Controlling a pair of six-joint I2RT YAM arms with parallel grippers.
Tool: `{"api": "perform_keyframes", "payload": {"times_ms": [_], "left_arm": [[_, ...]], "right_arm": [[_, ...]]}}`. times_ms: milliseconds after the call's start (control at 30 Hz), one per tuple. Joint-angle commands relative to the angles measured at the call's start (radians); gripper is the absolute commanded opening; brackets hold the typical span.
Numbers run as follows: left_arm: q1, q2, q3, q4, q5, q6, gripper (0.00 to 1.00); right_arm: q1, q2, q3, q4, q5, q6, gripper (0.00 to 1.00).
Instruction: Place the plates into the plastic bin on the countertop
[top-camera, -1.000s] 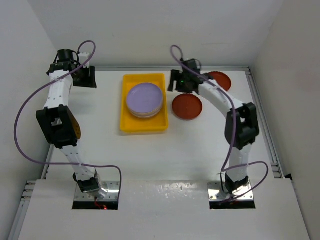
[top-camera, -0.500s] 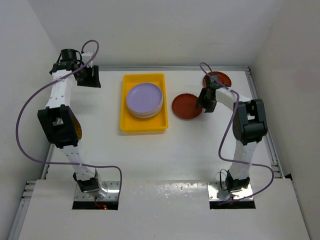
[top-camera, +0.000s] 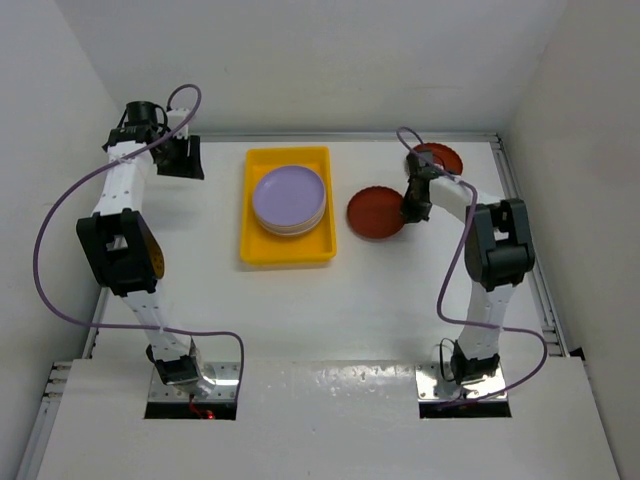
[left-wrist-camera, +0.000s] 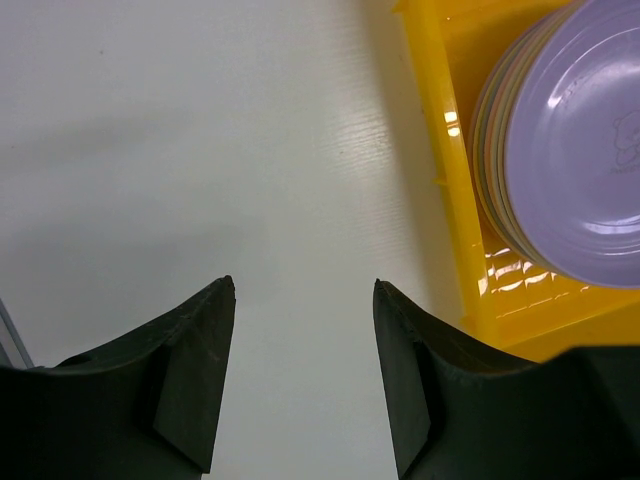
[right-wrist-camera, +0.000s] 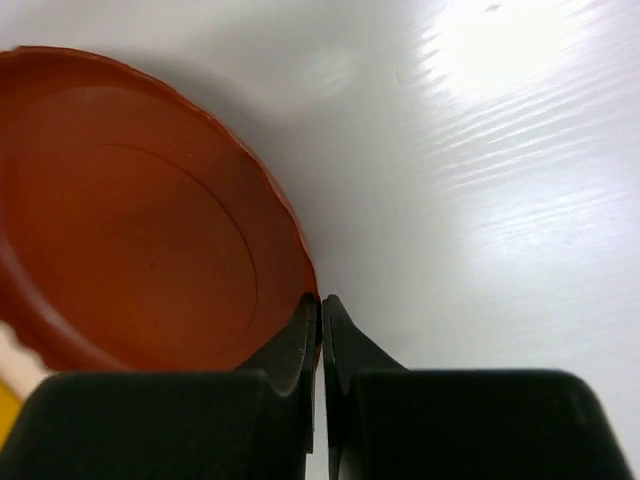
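Note:
The yellow plastic bin (top-camera: 246, 210) lies on the white countertop (top-camera: 330, 310) and holds a stack of plates with a purple plate (top-camera: 289, 197) on top. A dark red plate (top-camera: 374, 213) rests on the countertop just right of the bin. My right gripper (top-camera: 412, 206) is shut on that plate's right rim; the wrist view shows the rim of the dark red plate (right-wrist-camera: 130, 230) pinched between the jaws of the right gripper (right-wrist-camera: 320, 300). A second dark red plate (top-camera: 440, 160) lies at the back right. My left gripper (top-camera: 185, 158) hangs open left of the bin, nothing between the tips of the left gripper (left-wrist-camera: 303, 290). The bin (left-wrist-camera: 440, 150) and purple plate (left-wrist-camera: 590, 150) show at right.
White wall panels enclose the countertop on the left, back and right. A metal edging strip (top-camera: 525, 240) runs along the right side, close to the right arm's elbow.
My right gripper swung from beside the bin's right rim to the near dark red plate's right edge and shut on its rim. The left gripper barely moved.

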Motion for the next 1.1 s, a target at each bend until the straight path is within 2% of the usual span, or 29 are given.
{"api": "perform_keyframes", "payload": {"times_ms": [0,133,267,367,500,600,867,1067], "left_arm": [[-0.009,-0.054,0.003,0.015,0.000,0.008,0.60],[-0.009,-0.036,0.012,0.024,0.009,0.008,0.60],[-0.009,-0.027,0.012,0.024,0.009,0.008,0.60],[-0.009,-0.026,0.012,0.024,-0.009,0.008,0.60],[-0.009,-0.037,0.003,0.024,-0.019,0.008,0.60],[-0.009,-0.046,-0.019,0.034,-0.028,0.018,0.60],[-0.009,-0.046,-0.037,0.034,-0.065,0.027,0.60],[-0.009,-0.046,-0.047,0.034,-0.056,0.018,0.60]], "right_arm": [[0.012,-0.171,0.016,0.061,0.081,-0.001,0.00],[0.076,-0.272,0.077,0.107,0.104,-0.010,0.00],[0.155,-0.259,0.204,0.147,0.084,-0.019,0.00],[0.247,-0.158,0.351,0.127,0.032,-0.035,0.00],[0.305,0.032,0.586,0.040,-0.011,-0.026,0.00],[0.339,0.123,0.666,0.016,-0.045,-0.015,0.00],[0.383,0.223,0.703,-0.005,-0.075,0.002,0.00],[0.397,0.215,0.645,-0.019,-0.069,0.008,0.00]]}}
